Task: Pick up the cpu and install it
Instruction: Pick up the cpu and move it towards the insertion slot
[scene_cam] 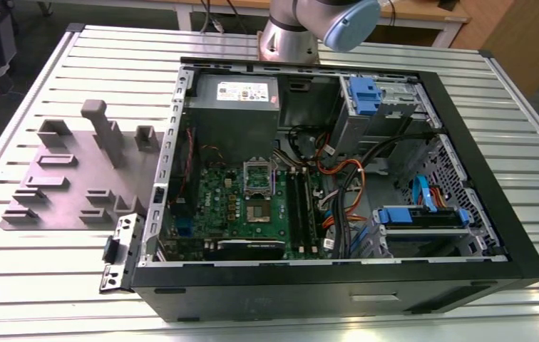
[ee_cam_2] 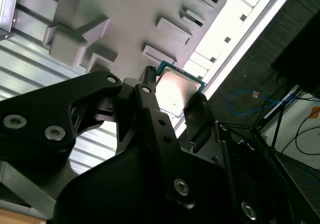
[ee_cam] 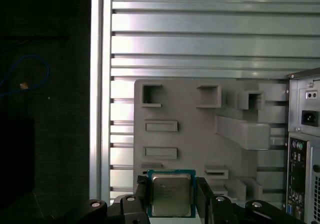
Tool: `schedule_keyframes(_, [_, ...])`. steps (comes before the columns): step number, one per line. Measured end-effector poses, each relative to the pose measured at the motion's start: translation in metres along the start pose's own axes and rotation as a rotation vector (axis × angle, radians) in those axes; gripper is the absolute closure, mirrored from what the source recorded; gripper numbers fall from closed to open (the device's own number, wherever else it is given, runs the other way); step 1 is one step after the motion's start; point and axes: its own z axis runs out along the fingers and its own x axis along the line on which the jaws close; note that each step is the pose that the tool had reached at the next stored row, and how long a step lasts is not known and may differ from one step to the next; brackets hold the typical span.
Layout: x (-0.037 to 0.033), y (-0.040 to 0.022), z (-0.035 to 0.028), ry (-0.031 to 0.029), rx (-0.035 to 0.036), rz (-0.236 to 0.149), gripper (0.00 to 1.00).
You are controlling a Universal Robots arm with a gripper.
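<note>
Over a slatted surface [ee_cam: 200,44] and grey tray [ee_cam: 190,144], jaws apparently grip the cpu [ee_cam: 171,194] by 2 edges, lifted, not yet installed.

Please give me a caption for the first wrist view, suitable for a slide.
The tool grips the cpu by two opposite edges, above the grey parts tray on the slatted table.
</note>
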Motion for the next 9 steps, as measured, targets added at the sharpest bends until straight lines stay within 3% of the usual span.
schedule_keyframes(9, [-0.0024,0.0000,0.0000,0.0000,0.0000,0.000,0.53])
